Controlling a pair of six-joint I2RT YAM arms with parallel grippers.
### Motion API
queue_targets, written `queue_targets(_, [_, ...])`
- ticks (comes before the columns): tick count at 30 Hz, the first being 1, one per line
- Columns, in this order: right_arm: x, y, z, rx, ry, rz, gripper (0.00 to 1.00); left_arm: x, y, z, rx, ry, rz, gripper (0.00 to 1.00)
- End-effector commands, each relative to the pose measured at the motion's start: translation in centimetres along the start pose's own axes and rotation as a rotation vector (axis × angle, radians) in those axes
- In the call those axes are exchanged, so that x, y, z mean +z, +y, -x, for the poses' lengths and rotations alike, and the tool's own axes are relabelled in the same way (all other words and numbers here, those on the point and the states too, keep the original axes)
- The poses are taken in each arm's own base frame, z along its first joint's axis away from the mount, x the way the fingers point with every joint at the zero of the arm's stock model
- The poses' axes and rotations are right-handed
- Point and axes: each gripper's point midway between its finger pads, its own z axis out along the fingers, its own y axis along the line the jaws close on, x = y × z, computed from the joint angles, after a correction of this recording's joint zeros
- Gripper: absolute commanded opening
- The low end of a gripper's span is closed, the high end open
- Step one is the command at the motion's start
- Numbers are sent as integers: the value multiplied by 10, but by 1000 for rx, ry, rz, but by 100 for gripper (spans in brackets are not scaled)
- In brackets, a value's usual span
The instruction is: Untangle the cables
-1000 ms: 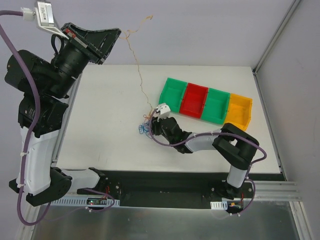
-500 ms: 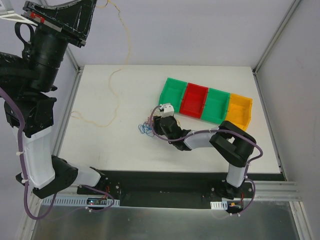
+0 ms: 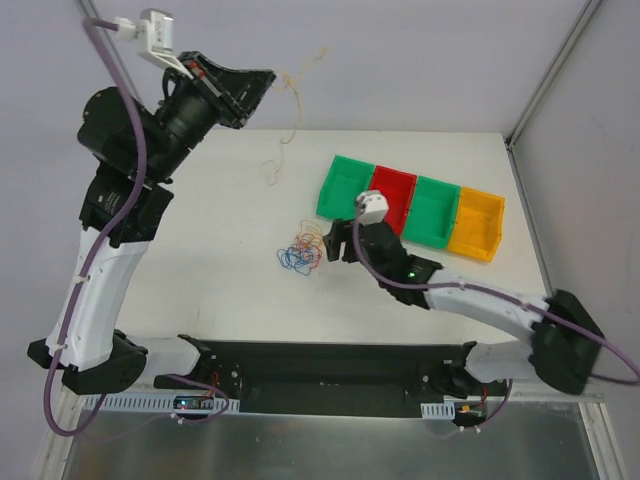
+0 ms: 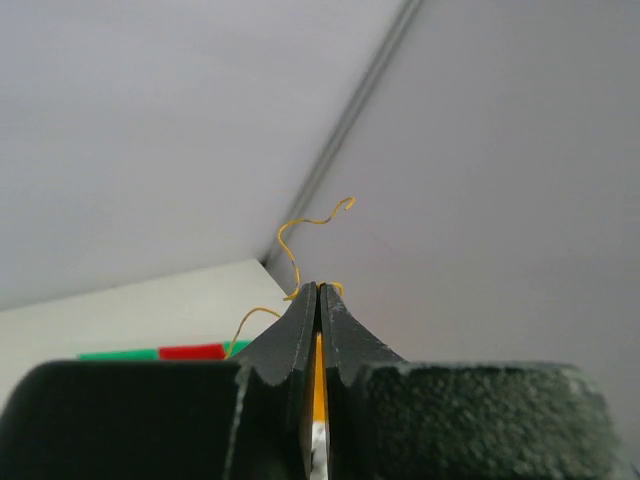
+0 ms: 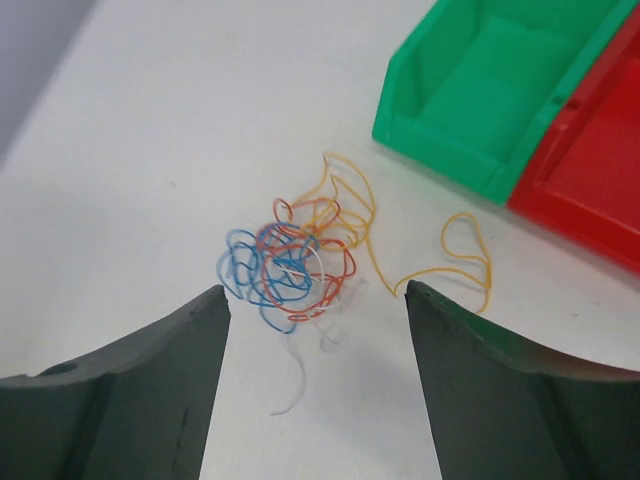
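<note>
A small knot of blue, red, white and yellow-orange cables lies on the white table, left of the bins; it also shows in the right wrist view. My left gripper is raised high over the table's far edge, shut on a yellow cable that dangles in the air above the table; it shows in the left wrist view pinching that strand. My right gripper is open and empty just right of the knot, hovering above it.
A row of bins stands at the right: green, red, green and yellow. A loose yellow loop lies beside the near green bin. Grey walls close the back and right.
My left arm swung right with the yellow cable, its free length lifted off the table's left side. My right gripper drew back to the right off the knot and opened.
</note>
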Motion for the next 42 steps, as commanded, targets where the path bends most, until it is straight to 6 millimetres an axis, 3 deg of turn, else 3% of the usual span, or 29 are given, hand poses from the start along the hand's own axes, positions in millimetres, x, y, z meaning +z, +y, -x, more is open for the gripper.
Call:
queue_targets(1, [-65, -36, 31, 131, -10, -41, 74, 4, -52, -27, -131, 131, -259, 0])
queue_targets(6, [-136, -102, 19, 199, 3, -211, 73, 20, -106, -101, -190, 353, -467, 0])
queue_targets(8, [-170, -130, 25, 219, -67, -295, 72, 26, -117, -131, -190, 412, -495, 0])
queue_targets(10, [-203, -148, 31, 249, -128, -332, 71, 34, -118, -161, -180, 461, -492, 0])
queue_targets(13, [-242, -159, 35, 322, -207, -303, 70, 53, -111, -213, -186, 542, -462, 0])
queue_targets(17, [-268, -161, 33, 411, -278, -223, 69, 61, -103, -289, -253, 704, -435, 0])
queue_targets(20, [-275, -169, 23, 430, -278, -236, 69, 54, -92, -338, -263, 791, -387, 0])
queue_targets(22, [-276, -171, 17, 420, -259, -248, 69, 48, -88, -359, -258, 830, -371, 0])
queue_targets(30, [-270, -168, 11, 378, -205, -258, 69, 11, -58, -418, -279, 982, -280, 0])
queue_targets(36, [-248, -150, -6, 339, -81, -211, 69, -25, -31, -463, -319, 1111, -183, 0])
queue_targets(42, [-223, -137, -32, 316, 81, -221, 69, -30, -17, -485, -345, 1165, -140, 0])
